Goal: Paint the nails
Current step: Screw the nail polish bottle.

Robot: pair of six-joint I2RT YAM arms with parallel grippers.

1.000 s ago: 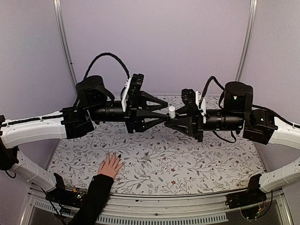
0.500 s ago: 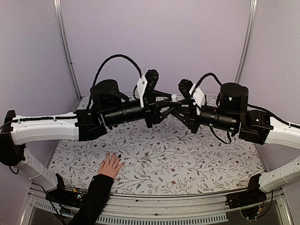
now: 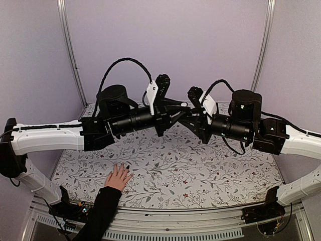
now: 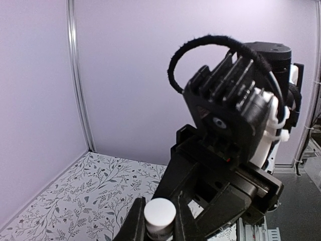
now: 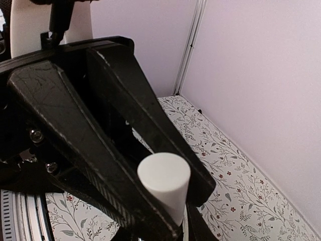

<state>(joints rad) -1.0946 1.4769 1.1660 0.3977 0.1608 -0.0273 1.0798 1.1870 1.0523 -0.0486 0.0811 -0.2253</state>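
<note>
The left gripper (image 4: 159, 222) has its two thin fingers (image 4: 136, 221) closed in on a white cap (image 4: 160, 213), one pressed to each side of it. From the right wrist camera the same cap stands upright between two long black wedge-shaped fingers that flank it closely. Only a sliver of what lies under the cap shows, too little to name.

The right gripper (image 3: 187, 112) meets the cap head-on from the opposite side, its fingertips just beneath it. Its own camera barely shows them, but they are parted a little and seem to grip what lies under the cap.

Both arms reach level toward the cap from either side, holding it high over the flower-patterned table (image 3: 200, 175).

Well below the cap and to its left in the overhead view, a human hand (image 3: 118, 177) lies flat on the table, fingers spread and pointing up toward the cap, a black sleeve (image 3: 100, 211) trailing away from it. The nails (image 3: 116, 166) are too small to tell whether any carries polish
</note>
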